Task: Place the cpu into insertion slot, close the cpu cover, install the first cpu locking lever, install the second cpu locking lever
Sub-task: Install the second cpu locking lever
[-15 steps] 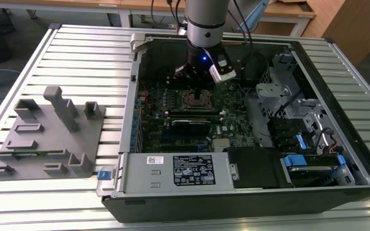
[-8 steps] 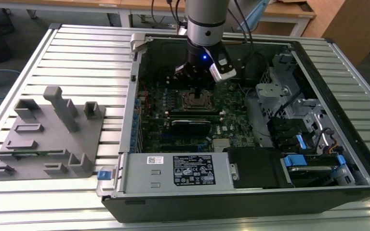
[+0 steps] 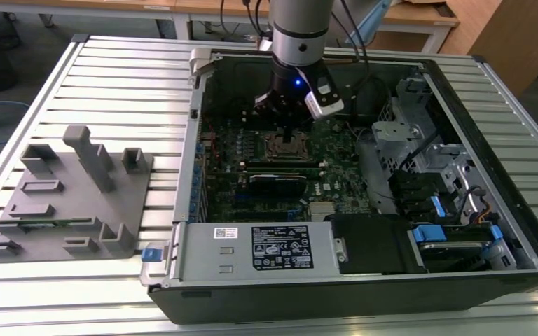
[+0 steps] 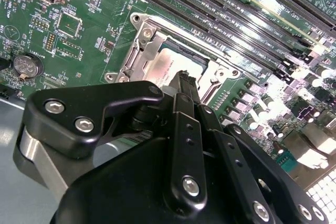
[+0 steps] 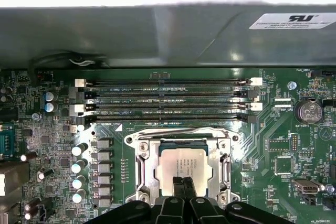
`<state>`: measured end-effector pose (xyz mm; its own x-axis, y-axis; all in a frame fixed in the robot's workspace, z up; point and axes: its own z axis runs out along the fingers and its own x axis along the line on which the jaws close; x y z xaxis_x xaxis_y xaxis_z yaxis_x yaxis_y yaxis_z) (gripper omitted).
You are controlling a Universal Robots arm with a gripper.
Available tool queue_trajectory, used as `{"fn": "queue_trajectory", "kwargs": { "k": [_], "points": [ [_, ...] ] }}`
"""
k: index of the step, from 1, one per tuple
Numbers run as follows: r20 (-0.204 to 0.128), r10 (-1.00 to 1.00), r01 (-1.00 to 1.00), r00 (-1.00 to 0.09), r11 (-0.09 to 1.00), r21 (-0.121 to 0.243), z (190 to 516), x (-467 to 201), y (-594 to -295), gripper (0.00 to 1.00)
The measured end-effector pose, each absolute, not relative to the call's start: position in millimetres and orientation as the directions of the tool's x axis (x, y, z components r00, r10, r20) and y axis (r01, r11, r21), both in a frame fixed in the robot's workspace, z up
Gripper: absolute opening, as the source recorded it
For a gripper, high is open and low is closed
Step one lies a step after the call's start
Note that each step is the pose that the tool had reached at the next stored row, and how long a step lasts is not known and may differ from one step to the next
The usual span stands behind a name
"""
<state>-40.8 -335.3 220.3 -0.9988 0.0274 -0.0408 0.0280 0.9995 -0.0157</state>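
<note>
You are at the cover and lever stage: the cpu point(image 5: 185, 165) already sits in the insertion slot point(image 5: 226, 171), with the cpu cover point(image 5: 148, 169) lying around it. The gripper point(image 5: 183, 183) hovers over the chip's near edge, jaws pressed together and holding nothing. I judge locking calls for a steady downward push.

A ribbed metal table point(image 3: 110, 77) is carrying an open computer case point(image 3: 344, 294), which is sitting directly on its slats. Just beside the case, on the exterior view's left, a grey fixture block point(image 3: 68, 203) is also resting on the slats.
</note>
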Motion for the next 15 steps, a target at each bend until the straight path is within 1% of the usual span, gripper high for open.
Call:
{"fn": "queue_trajectory", "kwargs": {
  "k": [15],
  "points": [
    [-0.041, 0.027, 0.028, -0.999, 0.999, -0.016, 225.6, -40.8, -335.3, 0.10]
  ]
}}
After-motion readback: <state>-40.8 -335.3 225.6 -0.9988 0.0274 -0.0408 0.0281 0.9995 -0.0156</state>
